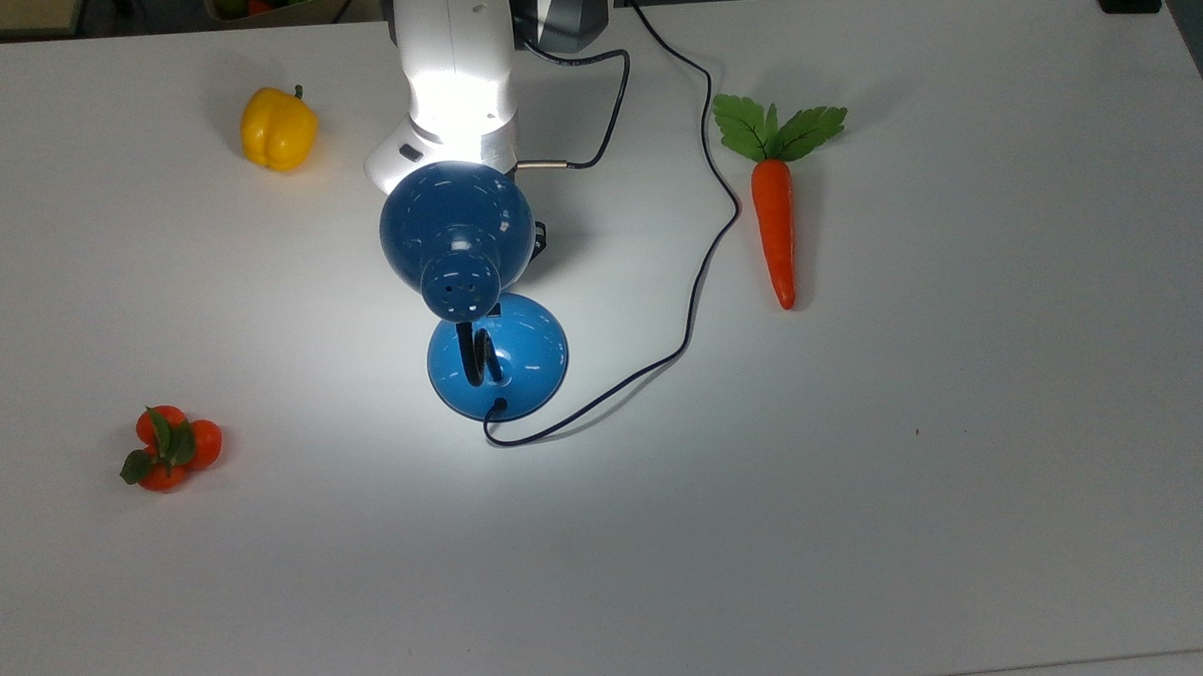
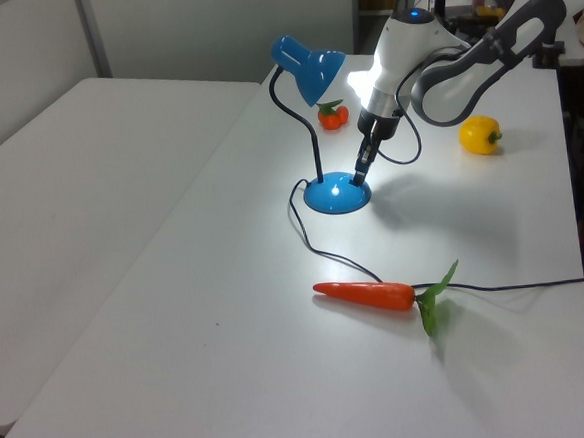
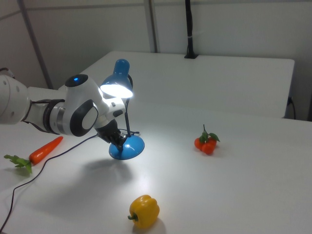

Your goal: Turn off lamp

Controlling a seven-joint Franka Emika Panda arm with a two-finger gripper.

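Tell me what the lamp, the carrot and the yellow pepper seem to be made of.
Lamp: likely painted metal or hard plastic, since the blue dome and base carry sharp gloss highlights. Its neck is black and curved, probably flexible tubing.
Carrot: looks like hard plastic, glossy orange body with thin plastic or fabric green leaves.
Yellow pepper: probably moulded plastic, smooth with an even sheen and uniform colour.

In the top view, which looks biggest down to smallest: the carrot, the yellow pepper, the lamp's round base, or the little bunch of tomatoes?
Largest to smallest, as they look in the top view:
1. Long orange toy carrot with green leaves
2. Glossy blue lamp's round base
3. Yellow bell pepper and the small red tomato cluster look about alike, so I won't rank them.
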